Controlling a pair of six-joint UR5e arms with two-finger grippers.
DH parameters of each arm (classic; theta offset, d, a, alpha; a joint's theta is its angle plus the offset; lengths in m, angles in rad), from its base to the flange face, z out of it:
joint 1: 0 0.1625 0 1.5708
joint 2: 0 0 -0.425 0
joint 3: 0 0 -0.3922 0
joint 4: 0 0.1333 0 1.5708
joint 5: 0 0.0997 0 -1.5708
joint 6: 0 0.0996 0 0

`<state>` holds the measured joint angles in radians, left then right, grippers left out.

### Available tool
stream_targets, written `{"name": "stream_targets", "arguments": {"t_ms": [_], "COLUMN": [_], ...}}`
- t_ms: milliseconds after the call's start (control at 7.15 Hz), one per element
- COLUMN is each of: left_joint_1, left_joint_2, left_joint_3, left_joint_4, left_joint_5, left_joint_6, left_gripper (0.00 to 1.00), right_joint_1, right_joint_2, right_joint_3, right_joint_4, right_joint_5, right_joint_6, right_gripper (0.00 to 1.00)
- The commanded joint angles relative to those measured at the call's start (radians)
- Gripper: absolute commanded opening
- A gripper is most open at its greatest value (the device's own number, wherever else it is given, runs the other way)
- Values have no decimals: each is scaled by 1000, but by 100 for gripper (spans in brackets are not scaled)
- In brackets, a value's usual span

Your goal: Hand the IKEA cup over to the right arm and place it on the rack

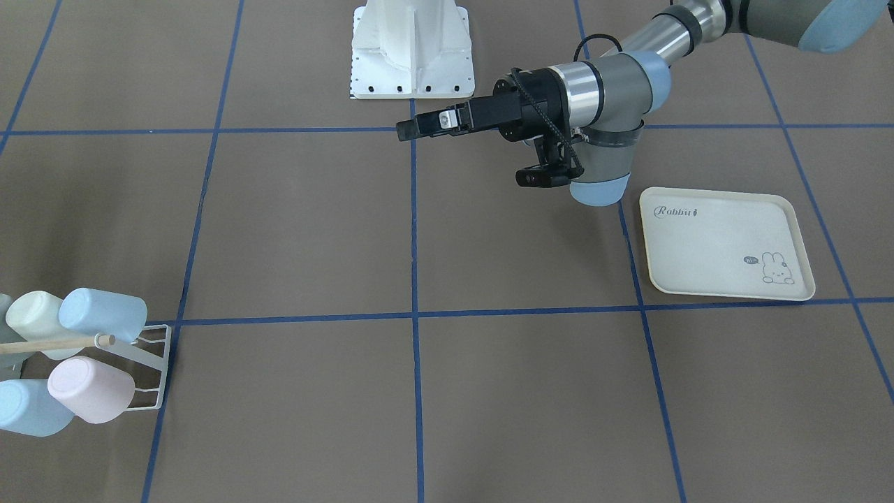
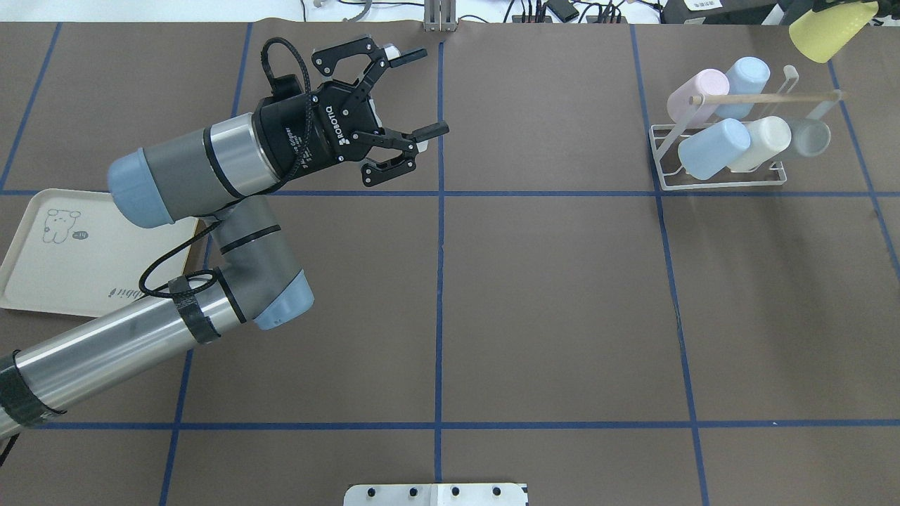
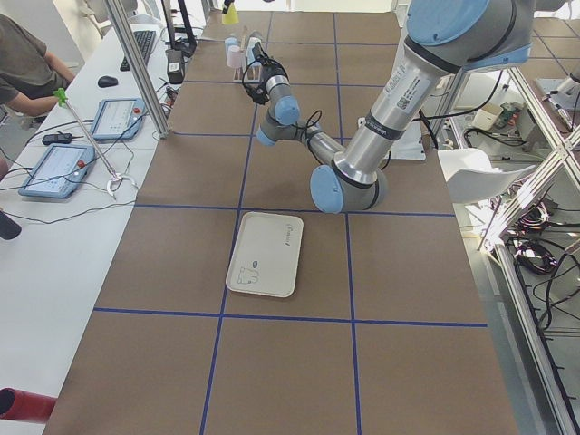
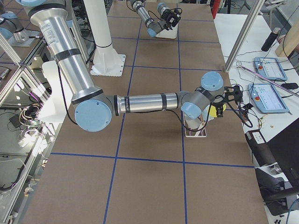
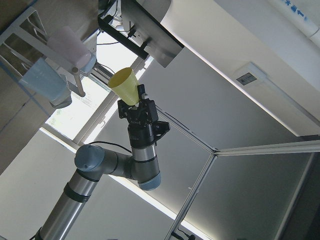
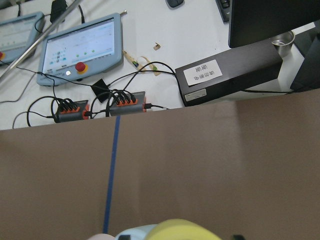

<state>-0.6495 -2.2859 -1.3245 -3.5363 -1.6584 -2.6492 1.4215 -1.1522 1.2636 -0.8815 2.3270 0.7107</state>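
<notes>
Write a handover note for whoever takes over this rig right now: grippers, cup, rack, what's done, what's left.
The left gripper is open and empty, out over the table well away from the rack.
The right gripper is shut on the yellow cup, which it holds in the air near the rack, clear of it.
The rack carries five cups on its prongs.
Done: the cup is with the right arm, so the transfer looks complete.
Left: bring the yellow cup onto a free prong and release it. I cannot tell from these views which prong is free.
</notes>
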Motion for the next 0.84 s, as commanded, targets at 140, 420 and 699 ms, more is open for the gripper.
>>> {"name": "stream_targets", "arguments": {"t_ms": [140,420,699], "left_joint_1": [4,7,7], "left_joint_2": [-6,-6,-6], "left_joint_3": [8,10,10], "left_joint_4": [0,0,0], "left_joint_5": [-1,-1,-1], "left_joint_6": [44,48,48], "left_gripper": [82,82,82], "right_joint_1": [1,-32,-58], "right_joint_2": [43,58,65], "right_joint_3": [14,10,8], "right_joint_4": [-289,-292,-284], "right_joint_5": [6,-27,-78], "right_joint_6": [-174,-168,-162], "right_gripper": [0,0,0]}}
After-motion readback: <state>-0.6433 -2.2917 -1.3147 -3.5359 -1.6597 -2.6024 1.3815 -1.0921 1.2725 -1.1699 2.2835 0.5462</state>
